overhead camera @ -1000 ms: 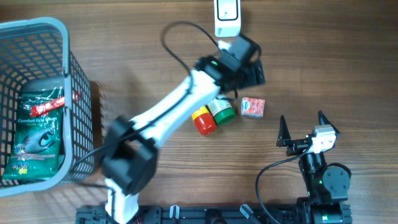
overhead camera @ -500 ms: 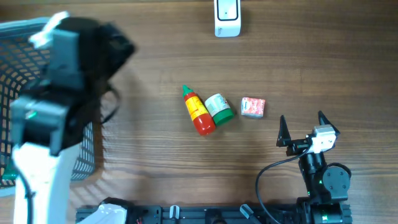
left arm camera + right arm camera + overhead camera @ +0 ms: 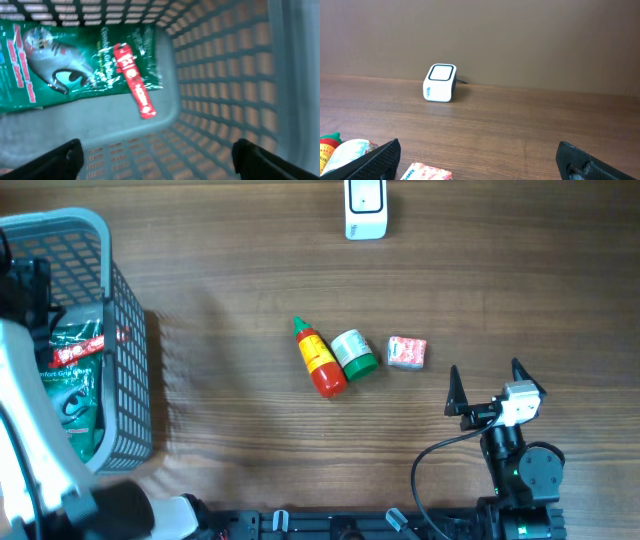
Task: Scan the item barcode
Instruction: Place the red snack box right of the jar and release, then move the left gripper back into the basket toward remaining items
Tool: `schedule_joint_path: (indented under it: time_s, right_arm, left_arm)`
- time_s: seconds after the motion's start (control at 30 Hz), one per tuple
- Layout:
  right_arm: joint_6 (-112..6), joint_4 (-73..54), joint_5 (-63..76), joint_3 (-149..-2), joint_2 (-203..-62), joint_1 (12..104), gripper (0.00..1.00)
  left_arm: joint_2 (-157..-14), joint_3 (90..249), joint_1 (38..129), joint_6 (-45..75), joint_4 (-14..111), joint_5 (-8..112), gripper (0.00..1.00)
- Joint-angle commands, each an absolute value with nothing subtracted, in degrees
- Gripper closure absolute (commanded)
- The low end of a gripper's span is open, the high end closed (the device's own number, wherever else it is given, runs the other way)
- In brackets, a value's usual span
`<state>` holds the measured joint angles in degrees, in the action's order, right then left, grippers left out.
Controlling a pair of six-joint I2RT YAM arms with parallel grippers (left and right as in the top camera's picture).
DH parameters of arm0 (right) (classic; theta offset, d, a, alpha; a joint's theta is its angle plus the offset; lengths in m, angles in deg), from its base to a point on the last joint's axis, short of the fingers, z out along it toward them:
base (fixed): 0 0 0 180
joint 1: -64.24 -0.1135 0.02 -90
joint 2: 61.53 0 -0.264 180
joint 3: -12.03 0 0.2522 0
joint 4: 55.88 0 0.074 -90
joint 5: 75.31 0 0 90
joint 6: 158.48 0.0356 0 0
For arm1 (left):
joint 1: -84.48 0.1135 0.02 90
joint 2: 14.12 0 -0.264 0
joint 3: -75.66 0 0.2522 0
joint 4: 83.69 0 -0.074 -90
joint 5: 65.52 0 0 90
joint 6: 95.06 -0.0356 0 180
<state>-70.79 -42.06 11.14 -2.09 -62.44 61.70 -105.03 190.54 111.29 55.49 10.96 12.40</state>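
at the 9 o'clock edge of the tabletop (image 3: 230, 290) stands a grey mesh basket (image 3: 128, 390). the white left arm (image 3: 30, 430) reaches over it from the 7 o'clock corner. a green packet (image 3: 70, 60) lies flat on the basket floor, with a slim red packet lying across it, running toward 5 o'clock in the wrist view. the left fingers (image 3: 60, 159) are spread wide and released above the basket floor, holding nothing; the packet lies toward 11 o'clock of them, not touched.

at the centre of the tabletop lie three things in a row. a red sauce bottle (image 3: 318, 360) lies on its side, green cap toward 11 o'clock. a green-lidded tub (image 3: 353, 352) lies touching it at 3 o'clock. a small red box (image 3: 407, 352) sits just beside the tub, apart from it.

a white scanner (image 3: 365, 208) stands at the 12 o'clock edge, well apart from the row; in the right wrist view its window faces up.

at 4 o'clock the right fingers (image 3: 456, 392) are spread wide, released and empty, pointing toward 12 o'clock.
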Motion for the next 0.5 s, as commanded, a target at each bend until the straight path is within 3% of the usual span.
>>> schedule_joint_path:
  time_s: [0.0,0.07,0.17,0.47]
  right_arm:
    - [-71.5,-42.2,11.3,-2.0,-62.3,61.5,0.01]
    - [-71.5,-42.2,11.3,-2.0,-62.3,61.5,0.0]
    - [-71.5,-42.2,11.3,-2.0,-62.3,61.5,0.0]
    - [-71.5,-42.2,11.3,-2.0,-62.3,61.5,0.0]
  left_arm:
    - [-113.3,190.9,111.3,56.9,11.1,12.1,0.33]
    - [-118.2,190.9,111.2,56.9,11.3,11.4,0.32]
    - [-126.6,190.9,111.3,57.3,12.1,11.4,0.19]
    - [-136.5,190.7,111.4,60.0,15.5,11.4,0.23]
